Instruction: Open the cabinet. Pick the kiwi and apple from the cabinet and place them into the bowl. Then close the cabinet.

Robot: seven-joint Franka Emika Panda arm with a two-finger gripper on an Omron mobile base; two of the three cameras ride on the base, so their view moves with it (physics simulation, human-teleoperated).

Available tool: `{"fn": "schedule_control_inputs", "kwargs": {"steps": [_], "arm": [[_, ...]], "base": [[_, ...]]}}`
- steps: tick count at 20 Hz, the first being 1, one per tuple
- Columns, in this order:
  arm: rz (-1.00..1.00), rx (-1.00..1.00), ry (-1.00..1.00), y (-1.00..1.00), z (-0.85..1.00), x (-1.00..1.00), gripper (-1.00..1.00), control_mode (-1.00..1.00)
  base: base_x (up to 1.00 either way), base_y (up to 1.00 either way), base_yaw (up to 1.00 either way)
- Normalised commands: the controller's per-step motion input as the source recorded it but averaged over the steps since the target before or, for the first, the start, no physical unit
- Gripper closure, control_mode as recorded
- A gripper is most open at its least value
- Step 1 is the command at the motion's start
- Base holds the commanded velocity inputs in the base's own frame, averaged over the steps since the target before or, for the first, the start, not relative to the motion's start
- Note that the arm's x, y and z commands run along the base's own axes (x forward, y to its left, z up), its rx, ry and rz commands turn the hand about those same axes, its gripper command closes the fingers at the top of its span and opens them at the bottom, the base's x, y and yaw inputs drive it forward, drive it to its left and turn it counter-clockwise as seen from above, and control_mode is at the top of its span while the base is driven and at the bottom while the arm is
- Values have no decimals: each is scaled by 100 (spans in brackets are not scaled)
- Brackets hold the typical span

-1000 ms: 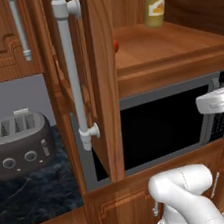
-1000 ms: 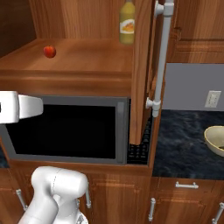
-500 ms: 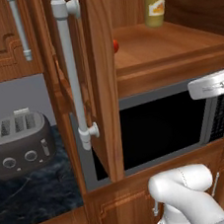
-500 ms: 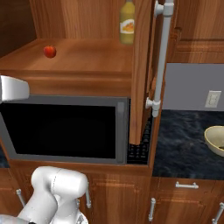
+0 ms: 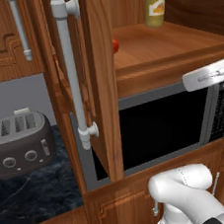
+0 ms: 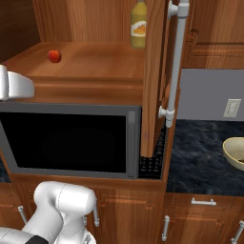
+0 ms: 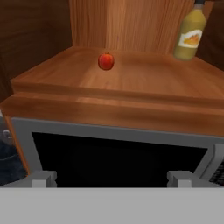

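The cabinet (image 6: 153, 71) stands open, its doors swung out edge-on toward me, their long silver handles (image 5: 71, 69) running straight up and down. On the shelf (image 7: 131, 83) inside, the apple (image 7: 106, 61) sits upright toward the back left, stem end up; being round, it has no long axis to speak of. A yellow bottle (image 7: 189, 34) stands upright at the back right, well apart from the apple. I cannot make out the kiwi anywhere on the shelf. The bowl (image 6: 234, 152) rests on the dark bench (image 6: 200, 159) off to the right, only partly in the picture. My jaws (image 7: 111, 178) are spread wide and hold nothing; they sit about level with the shelf's front edge, just above the microwave (image 6: 71, 140), looking slightly down across the shelf at the apple. Against a second ago, my hand (image 5: 209, 73) has slid further toward the left side of the shelf front, while apple, bottle and doors lie as they did.
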Motion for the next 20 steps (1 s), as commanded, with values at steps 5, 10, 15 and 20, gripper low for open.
{"fn": "schedule_control_inputs", "kwargs": {"steps": [5, 10, 15, 20], "arm": [[7, 6, 0, 1, 0, 31, -100, -100], [4, 5, 0, 3, 0, 35, -100, -100], [1, 4, -1, 5, 0, 32, -100, -100], [0, 3, 0, 14, 0, 32, -100, -100]], "base": [[0, 0, 0], [0, 0, 0], [0, 0, 0], [0, 0, 0]]}}
